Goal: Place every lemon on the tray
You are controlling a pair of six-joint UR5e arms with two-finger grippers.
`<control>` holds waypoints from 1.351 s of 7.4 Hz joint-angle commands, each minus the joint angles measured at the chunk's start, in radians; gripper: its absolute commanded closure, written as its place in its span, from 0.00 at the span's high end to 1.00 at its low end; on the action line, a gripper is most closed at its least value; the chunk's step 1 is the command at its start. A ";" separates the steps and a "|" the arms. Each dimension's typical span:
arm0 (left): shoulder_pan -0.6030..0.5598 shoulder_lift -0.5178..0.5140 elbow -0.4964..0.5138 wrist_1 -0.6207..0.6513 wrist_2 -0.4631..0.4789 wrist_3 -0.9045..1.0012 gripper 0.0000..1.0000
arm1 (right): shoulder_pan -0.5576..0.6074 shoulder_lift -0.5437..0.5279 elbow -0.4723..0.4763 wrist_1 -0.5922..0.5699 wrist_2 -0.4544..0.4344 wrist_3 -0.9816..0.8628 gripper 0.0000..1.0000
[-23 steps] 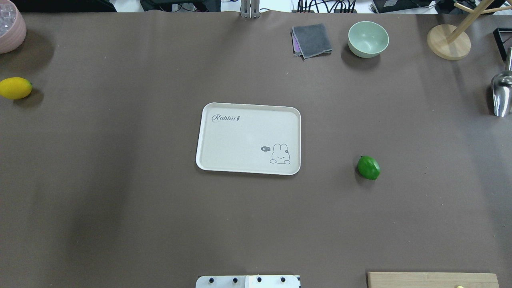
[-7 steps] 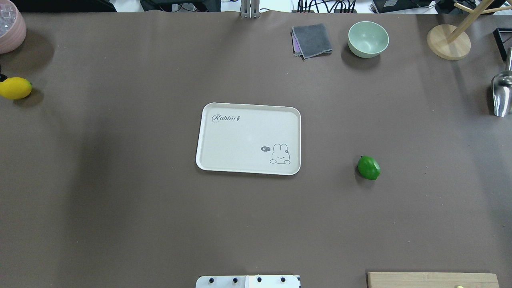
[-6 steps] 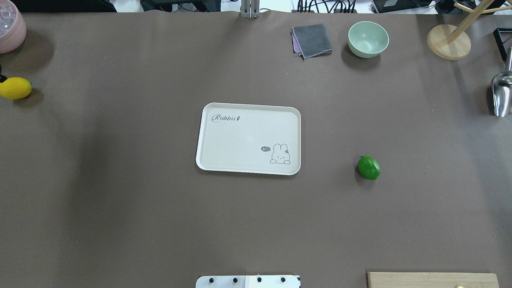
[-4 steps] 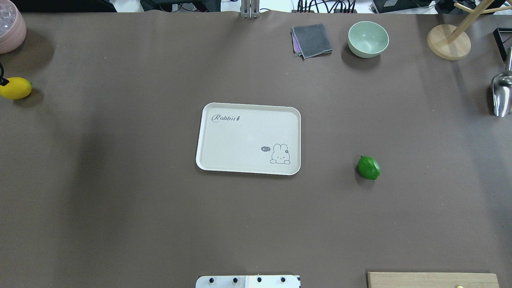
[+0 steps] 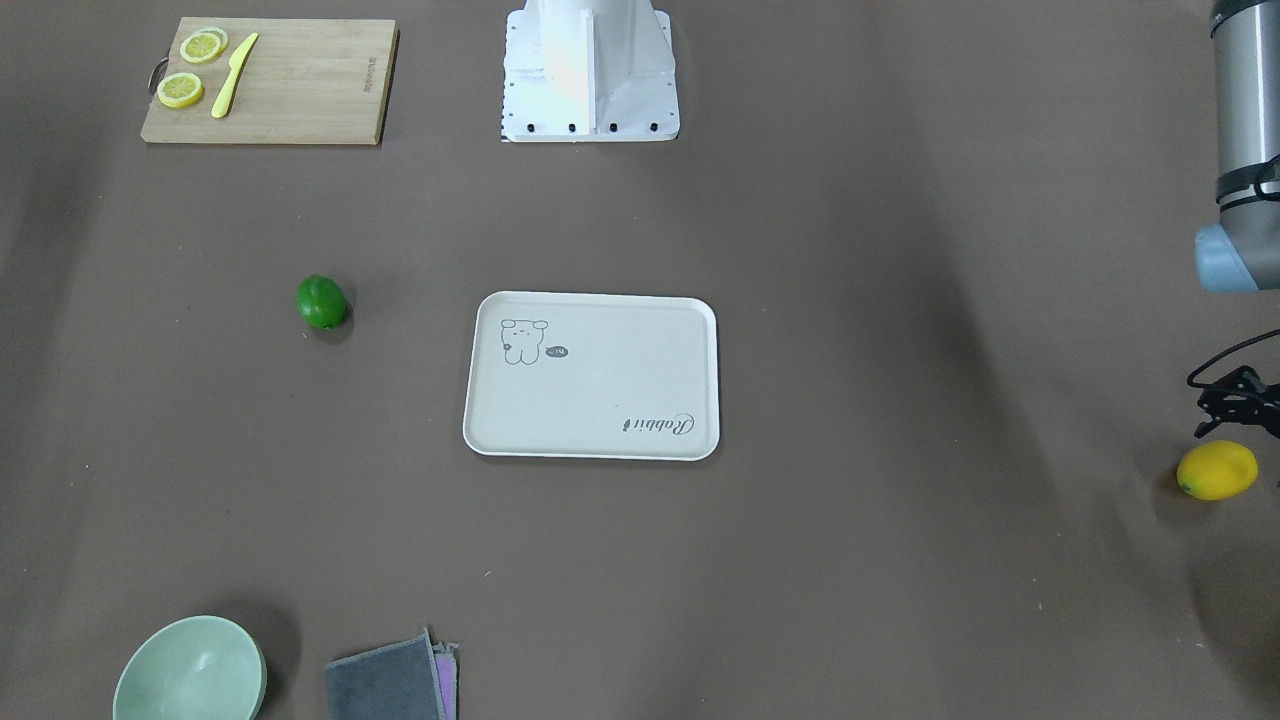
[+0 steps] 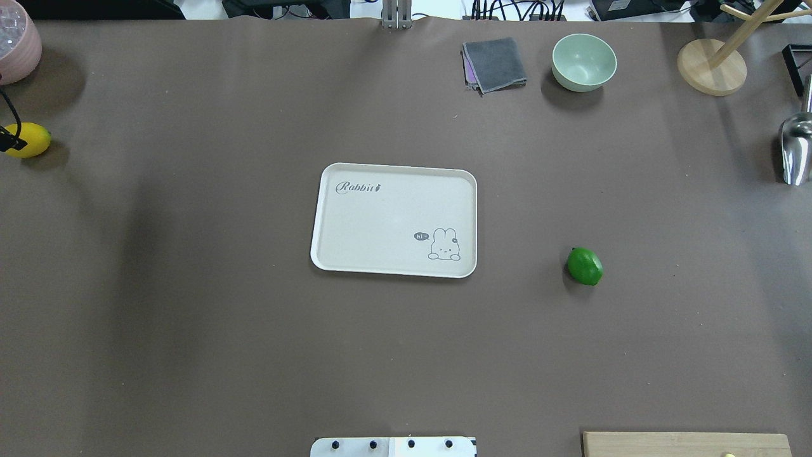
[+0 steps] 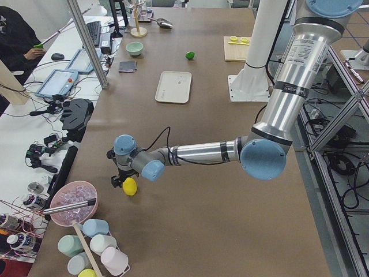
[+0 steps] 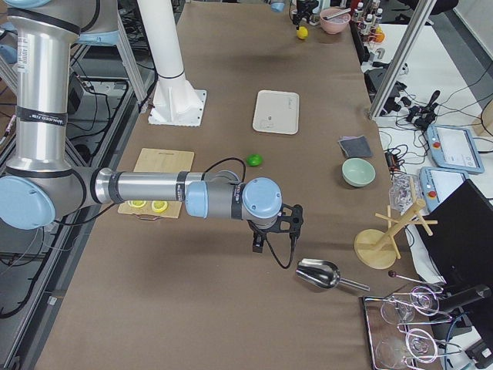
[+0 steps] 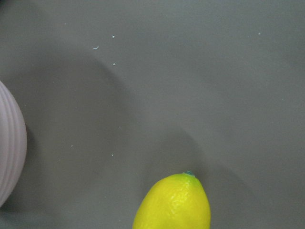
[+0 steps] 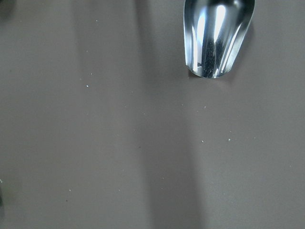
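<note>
- Nearest the robot's base, on the right, a bamboo cutting board (image 5: 300, 85) carries two thin lemon slices (image 5: 181, 90) and a small yellow knife (image 5: 233, 75). None of that belongs to the job.
- A little farther out on the right, the dark green oval lemon (image 6: 584, 266) lies alone on the brown table, well apart from the tray.
- In the middle lies the off-white rectangular tray (image 6: 380, 219) with its rabbit drawing. It is bare, so neither fruit is home yet.
- Farther out at the right edge, the right gripper (image 8: 266, 237) hangs over bare table beside a shiny steel scoop (image 10: 217, 36). Its jaws stand wide open.
- At the far left edge, the bright yellow oval lemon (image 5: 1217, 470) rests on the table with the left gripper (image 5: 1232, 402) just beside and above it. Its fingers are spread wide open.
- The step in hand looks like the reach for this yellow fruit.
  - The wrist view has the lemon low and off-centre, so the gripper should centre over its middle first.
  - It should then set the open jaws across the short axis and come straight down.
  - The glossy, rounded skin could slip or roll under a lopsided pinch, so the squeeze should be even.
- The pink ribbed bowl (image 6: 16, 47) sits near, just beyond the lemon. The approach should stay clear of it.
- Farthest out on the right, a pale green bowl (image 6: 583, 61) and a folded grey cloth (image 6: 495, 63) sit out of the way.
</note>
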 commanded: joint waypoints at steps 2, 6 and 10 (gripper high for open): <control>0.027 -0.012 0.030 -0.002 0.007 -0.001 0.97 | -0.051 0.055 0.008 -0.001 -0.001 0.116 1.00; 0.029 -0.055 0.073 0.000 0.035 -0.001 0.97 | -0.106 0.104 0.009 0.001 -0.005 0.216 1.00; 0.029 -0.049 0.110 0.000 0.043 -0.003 0.97 | -0.120 0.107 0.072 0.001 -0.007 0.317 1.00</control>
